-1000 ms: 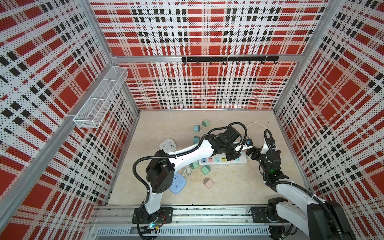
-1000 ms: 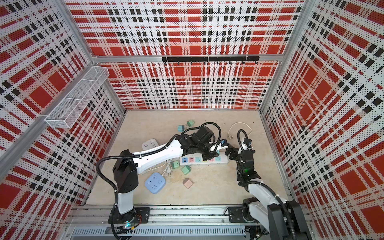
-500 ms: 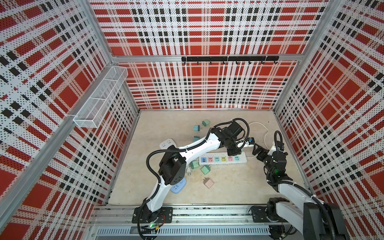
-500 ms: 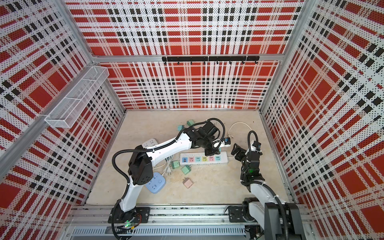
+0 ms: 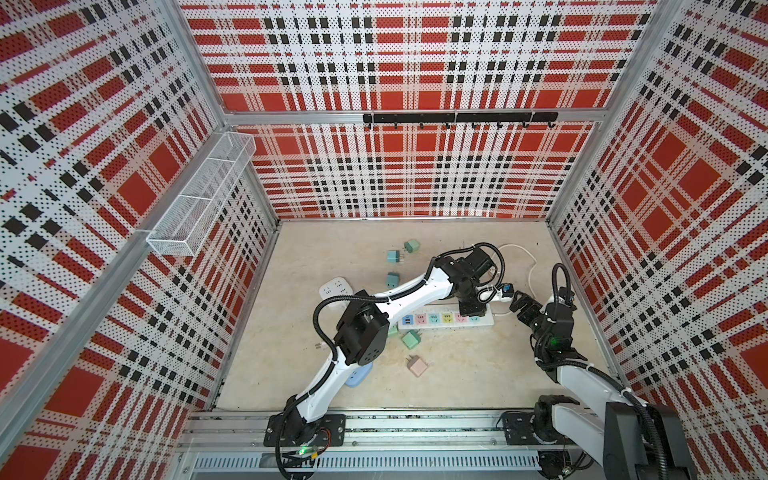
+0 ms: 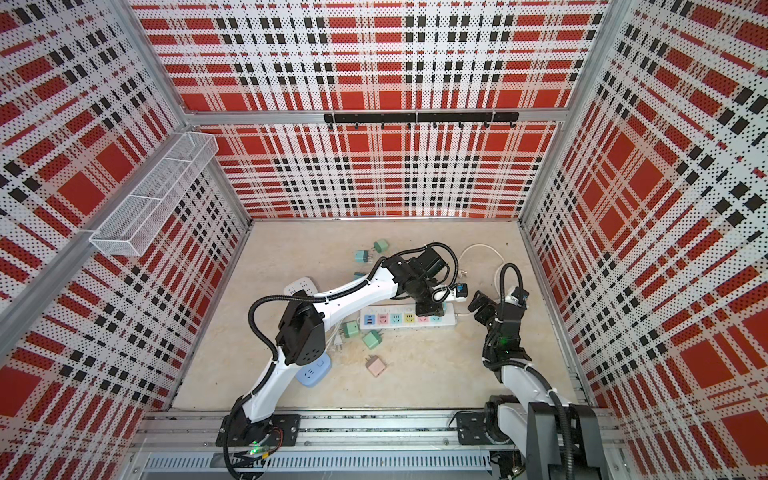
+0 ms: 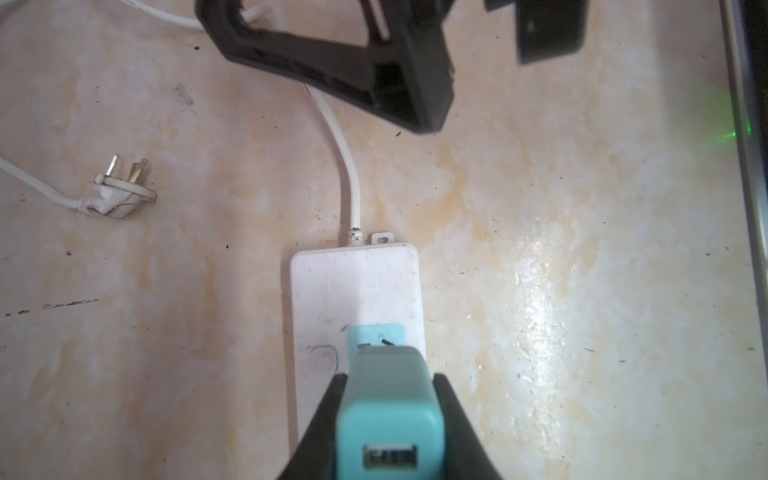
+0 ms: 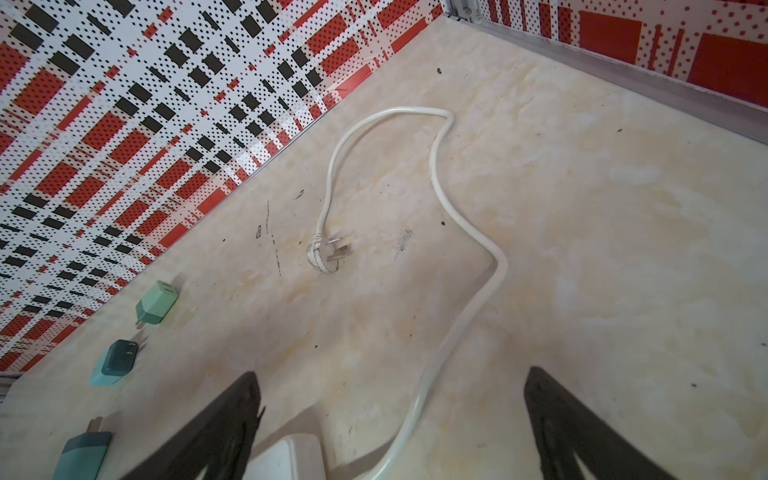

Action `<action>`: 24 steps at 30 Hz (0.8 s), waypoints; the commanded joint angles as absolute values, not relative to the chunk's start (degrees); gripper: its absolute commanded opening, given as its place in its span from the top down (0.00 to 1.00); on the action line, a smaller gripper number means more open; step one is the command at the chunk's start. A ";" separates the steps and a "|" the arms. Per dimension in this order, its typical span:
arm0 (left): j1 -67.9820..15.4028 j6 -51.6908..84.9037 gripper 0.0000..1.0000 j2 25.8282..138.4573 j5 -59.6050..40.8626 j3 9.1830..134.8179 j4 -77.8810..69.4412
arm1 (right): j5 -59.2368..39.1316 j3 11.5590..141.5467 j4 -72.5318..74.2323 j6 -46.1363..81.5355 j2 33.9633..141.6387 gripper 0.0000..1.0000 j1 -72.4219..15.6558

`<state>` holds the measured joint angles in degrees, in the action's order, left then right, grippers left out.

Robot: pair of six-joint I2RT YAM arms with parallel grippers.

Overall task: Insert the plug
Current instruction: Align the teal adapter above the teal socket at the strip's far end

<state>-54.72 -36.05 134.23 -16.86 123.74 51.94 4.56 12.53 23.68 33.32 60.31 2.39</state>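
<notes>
The pale, marbled counter [image 5: 457, 386] is scuffed and flecked with dark specks. On it lies a white power strip [image 5: 446, 320] with coloured sockets, its white cord [image 8: 436, 166] looping toward the far right and ending in a pronged cord plug [image 7: 120, 193] lying flat. Green and teal adapters [image 5: 392, 256] are scattered at the far side, a green adapter [image 5: 410, 339] sits just beside the strip's near edge with a pink adapter [image 5: 417, 366] nearer still, a white socket block [image 5: 336, 286] lies to the left, and a light blue block [image 5: 358, 376] — mostly hidden, perhaps another socket block — lies near the front.
</notes>
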 commanded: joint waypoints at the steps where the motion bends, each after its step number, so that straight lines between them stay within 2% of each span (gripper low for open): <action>1: -54.77 -36.03 1.00 136.59 -18.61 126.09 52.91 | 4.67 13.61 25.09 34.03 60.46 0.00 2.64; 24: -53.53 -34.18 1.00 139.83 -15.84 127.53 51.86 | 2.44 14.14 26.00 33.24 61.88 0.00 2.64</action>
